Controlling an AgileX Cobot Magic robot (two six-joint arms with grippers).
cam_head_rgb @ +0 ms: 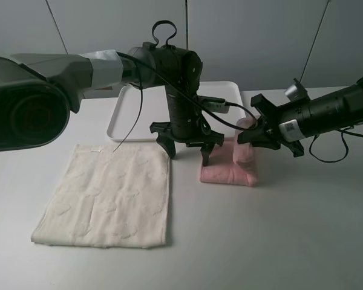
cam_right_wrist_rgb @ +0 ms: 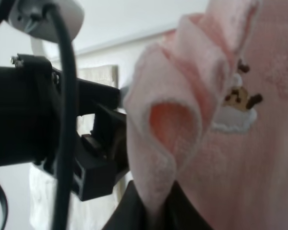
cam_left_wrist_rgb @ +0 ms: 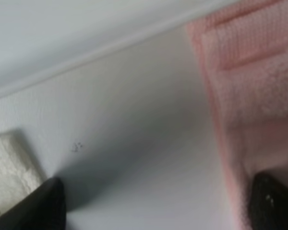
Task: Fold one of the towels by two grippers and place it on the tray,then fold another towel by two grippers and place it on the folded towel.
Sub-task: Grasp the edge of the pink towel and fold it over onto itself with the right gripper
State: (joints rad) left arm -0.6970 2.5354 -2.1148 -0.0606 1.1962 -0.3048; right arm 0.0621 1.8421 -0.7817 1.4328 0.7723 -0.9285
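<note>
From the high camera, the cream towel (cam_head_rgb: 106,196) lies spread flat on the white counter (cam_head_rgb: 302,229), toward its front left. The white tray (cam_head_rgb: 130,116) sits at the back of the counter near the middle, with nothing visible on its bare part. The pink towel (cam_head_rgb: 225,173) lies folded on the counter just in front of the tray's right end, beside the cream towel and apart from it. The left hand (cam_head_rgb: 187,154) hangs over the gap between the two towels with its jaws spread wide and gripping nothing. One fingertip is by the cream towel's back right corner and the other by the pink towel's left edge. The right hand (cam_head_rgb: 247,134) reaches in from the right edge of the counter, clamped on a raised fold at the pink towel's back right.

The left wrist camera shows two dark fingertips (cam_left_wrist_rgb: 41,206) set far apart with bare counter between them. A corner of the cream towel shows next to one fingertip, and the folded edge of the pink towel runs past the other. A pale raised line crosses behind, probably the tray's rim.

The right wrist camera shows a doubled loop of pink terry standing up, pinched at its base between the closed dark fingers (cam_right_wrist_rgb: 129,213). A small embroidered motif (cam_right_wrist_rgb: 236,106) shows on the towel behind the loop. The black left arm (cam_right_wrist_rgb: 33,120) and a cable (cam_right_wrist_rgb: 65,120) fill the other side, with the cream towel beyond them.
</note>
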